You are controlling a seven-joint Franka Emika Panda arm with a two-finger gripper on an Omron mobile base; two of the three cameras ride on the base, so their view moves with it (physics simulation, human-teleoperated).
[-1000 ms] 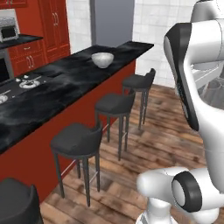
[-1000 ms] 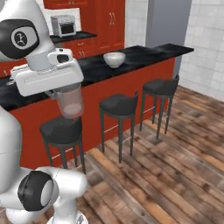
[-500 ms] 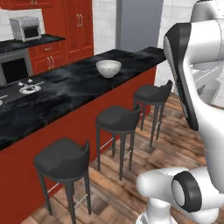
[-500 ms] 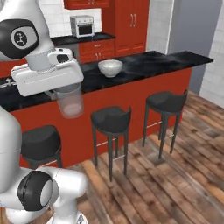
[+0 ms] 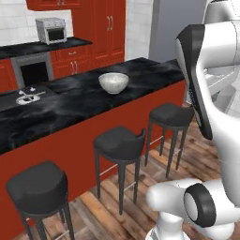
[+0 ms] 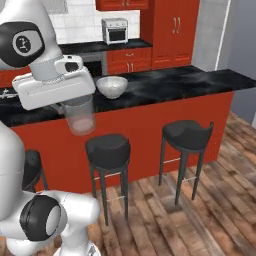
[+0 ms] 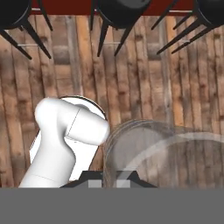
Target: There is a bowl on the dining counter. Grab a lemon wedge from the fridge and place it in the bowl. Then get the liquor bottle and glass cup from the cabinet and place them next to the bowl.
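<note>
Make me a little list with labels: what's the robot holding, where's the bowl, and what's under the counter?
holding: small clear glass cup, hanging below the white hand
pincer: shut on the glass cup
glass cup position: in the air, in front of the counter's red panel, not set down yet
bowl: round white bowl sitting on the counter top
counter: long dining counter with glossy black marble top and red front
under the counter: black round stools on a wooden plank floor
</note>
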